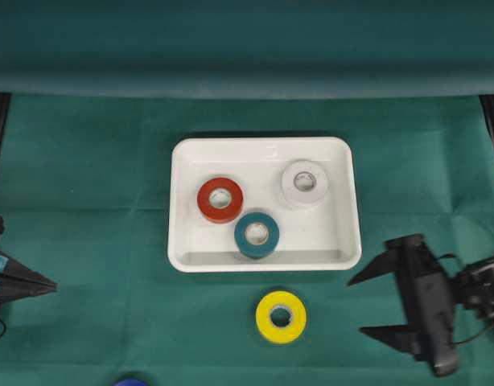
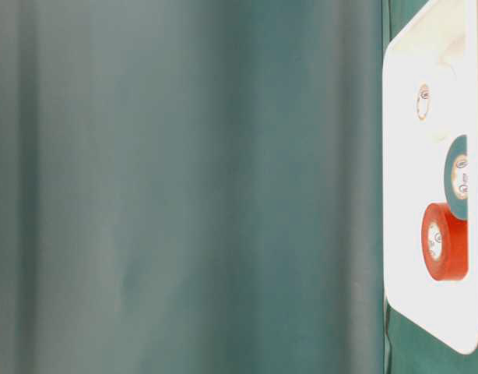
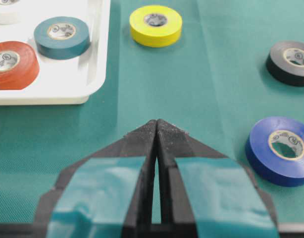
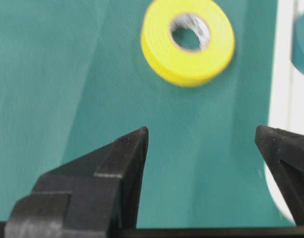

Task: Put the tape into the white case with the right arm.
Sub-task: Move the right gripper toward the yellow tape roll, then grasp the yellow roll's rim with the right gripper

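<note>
The white case (image 1: 263, 153) lies mid-table and holds a red tape (image 1: 220, 199), a teal tape (image 1: 257, 234) and a white tape (image 1: 304, 183). A yellow tape (image 1: 281, 316) lies flat on the green cloth just in front of the case. My right gripper (image 1: 356, 304) is to the right of the yellow tape, apart from it, open with nothing between its fingers. In the right wrist view the yellow tape (image 4: 187, 39) lies ahead of the open right gripper (image 4: 201, 131), with the case rim (image 4: 283, 74) at the right. My left gripper (image 3: 156, 121) is shut and empty at the table's left edge.
A blue tape (image 3: 281, 150) and a black tape (image 3: 290, 62) lie on the cloth near the front edge, right of the left gripper. The blue tape (image 1: 131, 381) just shows at the bottom of the overhead view. A green backdrop rises behind the table.
</note>
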